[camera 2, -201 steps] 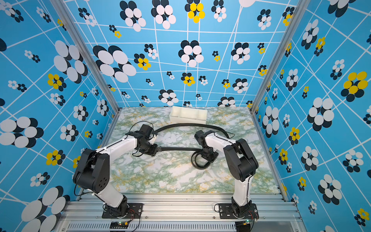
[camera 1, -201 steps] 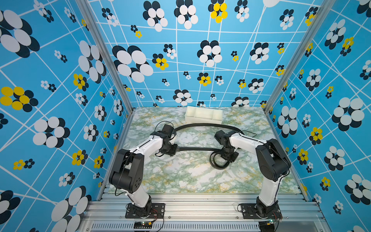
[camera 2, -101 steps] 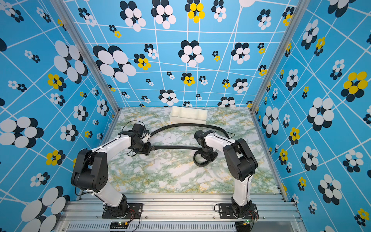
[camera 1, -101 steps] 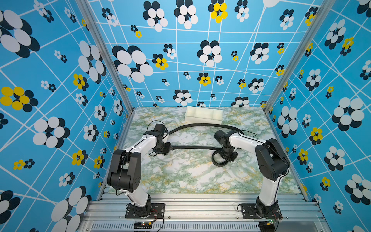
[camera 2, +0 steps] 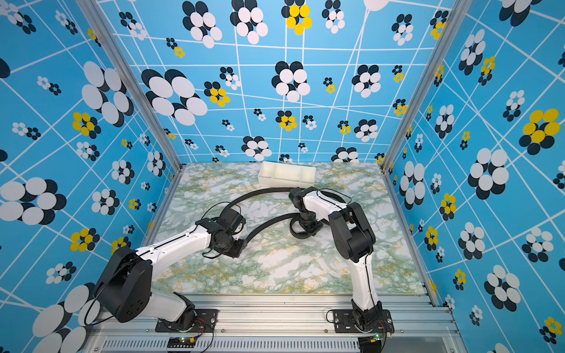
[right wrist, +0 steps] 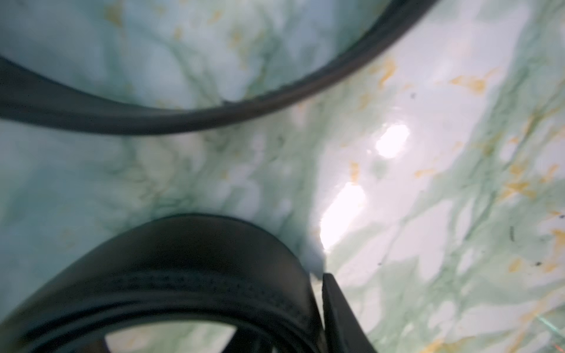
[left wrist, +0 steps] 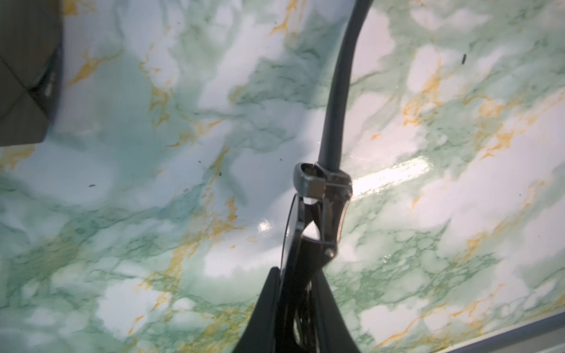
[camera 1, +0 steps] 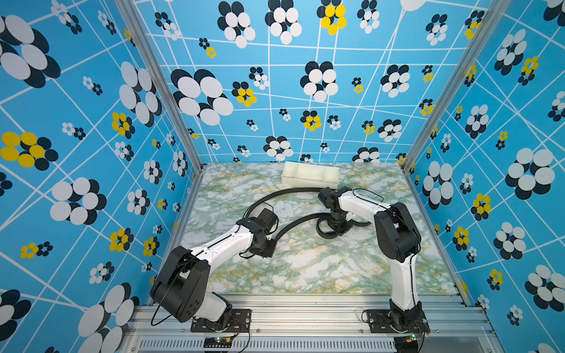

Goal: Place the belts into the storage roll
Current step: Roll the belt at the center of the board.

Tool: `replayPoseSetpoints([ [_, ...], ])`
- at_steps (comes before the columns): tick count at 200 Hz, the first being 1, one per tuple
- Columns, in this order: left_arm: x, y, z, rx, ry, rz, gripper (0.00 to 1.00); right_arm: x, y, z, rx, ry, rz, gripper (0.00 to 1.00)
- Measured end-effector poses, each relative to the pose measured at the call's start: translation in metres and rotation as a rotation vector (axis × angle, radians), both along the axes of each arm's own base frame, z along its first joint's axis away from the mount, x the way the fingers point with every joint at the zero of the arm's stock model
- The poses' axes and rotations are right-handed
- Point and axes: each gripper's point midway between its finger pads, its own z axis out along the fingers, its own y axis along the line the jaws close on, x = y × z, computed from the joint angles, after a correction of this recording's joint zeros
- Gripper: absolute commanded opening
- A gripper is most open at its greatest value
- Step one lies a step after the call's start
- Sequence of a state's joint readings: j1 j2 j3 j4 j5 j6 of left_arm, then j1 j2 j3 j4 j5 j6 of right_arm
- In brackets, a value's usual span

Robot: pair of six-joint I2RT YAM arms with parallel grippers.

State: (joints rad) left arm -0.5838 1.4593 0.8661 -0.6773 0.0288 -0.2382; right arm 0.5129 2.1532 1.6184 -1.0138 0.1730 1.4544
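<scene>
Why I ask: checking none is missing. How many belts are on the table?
2. The far belt arcs before the storage roll; the near belt runs from the left gripper, shut on its buckle end, to a coil under the right gripper.

No writing, label, brand, number or sign can be read in any view. The wall panels (camera 1: 91,128) bear only flowers and white lines. At 5 and 7 o'clock in both top views, small circuit boards are too small to read.

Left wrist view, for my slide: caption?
Left gripper pinches a black belt by its metal buckle over marbled tabletop.
</scene>
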Motion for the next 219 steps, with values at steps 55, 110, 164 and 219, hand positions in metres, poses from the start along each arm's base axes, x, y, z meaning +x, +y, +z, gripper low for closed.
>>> replayPoseSetpoints([
  [55, -0.049, -0.044, -0.010, 0.028, -0.005, -0.134, 0.00, 0.050, 0.043, 0.001, 0.073, -0.076, 0.030, 0.28],
  [110, -0.046, -0.117, -0.022, 0.011, -0.014, -0.181, 0.00, 0.052, 0.067, 0.000, 0.096, -0.074, 0.140, 0.27],
  [164, -0.019, -0.200, -0.019, -0.109, -0.071, -0.187, 0.12, 0.035, 0.071, 0.000, 0.107, -0.067, 0.237, 0.27],
  [219, -0.018, -0.231, -0.022, -0.217, -0.086, -0.196, 0.53, 0.030, 0.071, 0.000, 0.120, -0.066, 0.290, 0.26],
])
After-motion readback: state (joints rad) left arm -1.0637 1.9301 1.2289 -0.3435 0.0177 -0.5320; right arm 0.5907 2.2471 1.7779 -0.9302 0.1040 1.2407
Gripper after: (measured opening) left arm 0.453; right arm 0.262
